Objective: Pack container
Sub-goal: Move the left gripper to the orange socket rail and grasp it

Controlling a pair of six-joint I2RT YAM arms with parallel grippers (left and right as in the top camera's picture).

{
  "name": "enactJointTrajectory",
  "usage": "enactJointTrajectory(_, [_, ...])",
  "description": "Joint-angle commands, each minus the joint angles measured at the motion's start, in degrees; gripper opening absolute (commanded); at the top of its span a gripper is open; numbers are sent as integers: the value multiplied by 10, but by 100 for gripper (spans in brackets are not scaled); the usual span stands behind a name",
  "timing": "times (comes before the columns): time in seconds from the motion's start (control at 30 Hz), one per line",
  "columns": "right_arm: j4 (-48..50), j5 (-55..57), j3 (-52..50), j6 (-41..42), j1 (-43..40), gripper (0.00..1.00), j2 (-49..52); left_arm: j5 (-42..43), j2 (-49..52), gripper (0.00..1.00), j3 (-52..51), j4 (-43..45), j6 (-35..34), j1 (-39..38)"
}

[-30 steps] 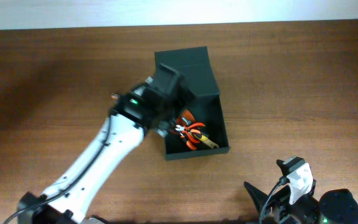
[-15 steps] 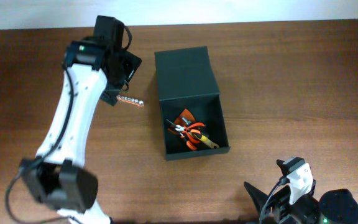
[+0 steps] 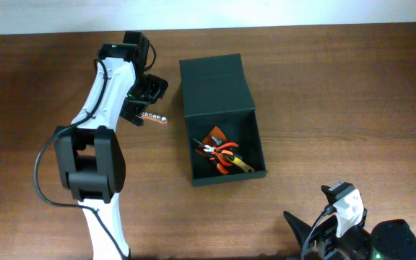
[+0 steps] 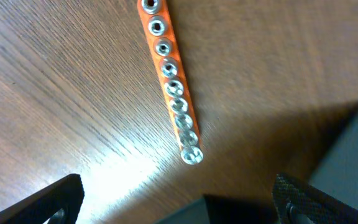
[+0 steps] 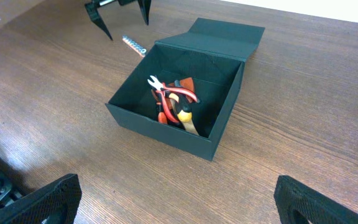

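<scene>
The dark green container (image 3: 260,148) stands open at mid-table with its flap lid (image 3: 215,83) folded back. Orange-handled pliers (image 3: 222,154) and other hand tools lie inside; they also show in the right wrist view (image 5: 173,99). An orange socket rail (image 3: 152,117) with silver sockets lies on the wood left of the container and shows in the upper middle of the left wrist view (image 4: 169,71). My left gripper (image 3: 144,101) is open and empty, hovering above the rail. My right gripper (image 5: 179,199) is open and empty near the front edge, facing the container (image 5: 166,130).
The left arm (image 3: 100,108) stretches across the table's left part from the front edge. The container's corner shows in the left wrist view (image 4: 353,162). The table's far edge (image 3: 208,26) meets a white wall.
My left gripper has swung from the container's left wall out to the far left, then settled over the socket rail. The right arm has not moved.
</scene>
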Motion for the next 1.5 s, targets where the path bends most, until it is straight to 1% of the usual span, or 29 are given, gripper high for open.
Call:
enactJointTrajectory(0.0, [2, 7, -1, 5, 3, 99, -4, 15, 23, 99, 14, -3, 11, 4])
enactJointTrajectory(0.37, [2, 7, -1, 5, 3, 99, -4, 41, 78, 100, 14, -5, 11, 5])
enactJointTrajectory(0.8, [2, 7, -1, 5, 3, 99, -4, 47, 109, 100, 14, -6, 5, 11])
enactJointTrajectory(0.83, [2, 7, -1, 5, 3, 99, -4, 50, 112, 98, 14, -6, 5, 11])
enactJointTrajectory(0.87, [2, 7, -1, 5, 3, 99, -4, 51, 114, 95, 14, -6, 5, 11])
enactJointTrajectory(0.9, [2, 7, -1, 5, 3, 99, -4, 51, 115, 89, 14, -6, 5, 11])
enactJointTrajectory(0.93, [2, 7, -1, 5, 3, 99, -4, 51, 115, 81, 14, -6, 5, 11])
enactJointTrajectory(1.0, [2, 7, -1, 5, 3, 99, -4, 51, 115, 71, 14, -6, 5, 11])
enactJointTrajectory(1.07, [2, 7, -1, 5, 3, 99, -4, 51, 115, 56, 14, -6, 5, 11])
enactJointTrajectory(1.1, [2, 7, -1, 5, 3, 99, -4, 51, 115, 47, 14, -6, 5, 11])
enactJointTrajectory(1.13, [2, 7, -1, 5, 3, 99, -4, 51, 115, 35, 14, -6, 5, 11])
enactJointTrajectory(1.17, [2, 7, -1, 5, 3, 99, -4, 51, 115, 29, 14, -6, 5, 11])
enactJointTrajectory(1.33, [2, 7, -1, 5, 3, 99, -4, 51, 115, 17, 14, -5, 5, 11])
enactJointTrajectory(1.47, [2, 7, -1, 5, 3, 99, -4, 51, 115, 13, 14, -5, 5, 11])
